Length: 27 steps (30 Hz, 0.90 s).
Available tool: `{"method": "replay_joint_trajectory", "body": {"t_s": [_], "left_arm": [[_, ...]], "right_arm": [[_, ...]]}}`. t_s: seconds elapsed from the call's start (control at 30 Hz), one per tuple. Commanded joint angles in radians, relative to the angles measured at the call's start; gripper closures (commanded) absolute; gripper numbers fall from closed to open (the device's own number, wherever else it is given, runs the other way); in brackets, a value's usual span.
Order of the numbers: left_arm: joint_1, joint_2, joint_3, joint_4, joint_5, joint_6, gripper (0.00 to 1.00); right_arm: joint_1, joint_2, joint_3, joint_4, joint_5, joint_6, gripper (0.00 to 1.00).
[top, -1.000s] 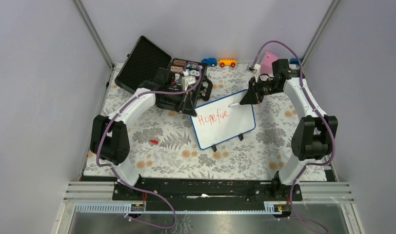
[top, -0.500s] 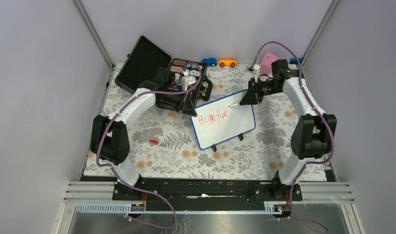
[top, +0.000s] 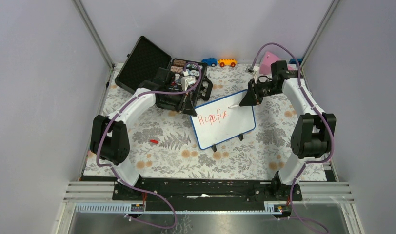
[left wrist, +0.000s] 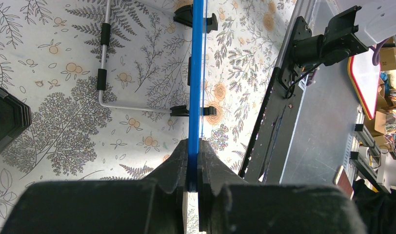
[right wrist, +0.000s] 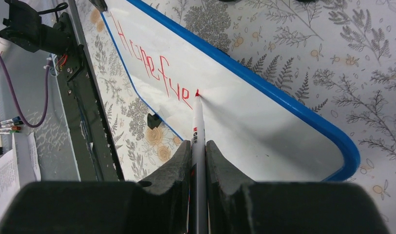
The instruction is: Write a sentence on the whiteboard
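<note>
You find the whiteboard [top: 235, 123] at the centre of the top view, on the flowered mat [top: 162, 131], just right of the open black case [top: 147, 68]. Your left gripper [left wrist: 193, 146] is clamped on the blue frame of the board, at its left corner in the top view. Your right gripper [right wrist: 198, 146] is closed on a white marker [right wrist: 197, 119]. The red tip of the marker touches the board just after the sentence [right wrist: 154, 73], which reads "Hope fue" in one line.
</note>
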Motion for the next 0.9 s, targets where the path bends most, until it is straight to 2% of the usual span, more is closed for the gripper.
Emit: {"method": "replay_joint_trajectory", "body": {"t_s": [0.0,0.6,0.87], "left_arm": [[-0.013,-0.002,0.007,0.005,-0.017,0.032,1.00],[-0.013,0.000,0.008,0.005,-0.015,0.031,1.00],[-0.013,0.001,0.010,0.005,-0.014,0.031,1.00]], "right_arm": [[0.005,-0.013,-0.030,0.007,-0.005,-0.024,1.00],[0.004,-0.043,-0.100,-0.009,0.025,-0.065,1.00],[-0.012,-0.072,-0.046,-0.053,0.004,-0.073,1.00]]}}
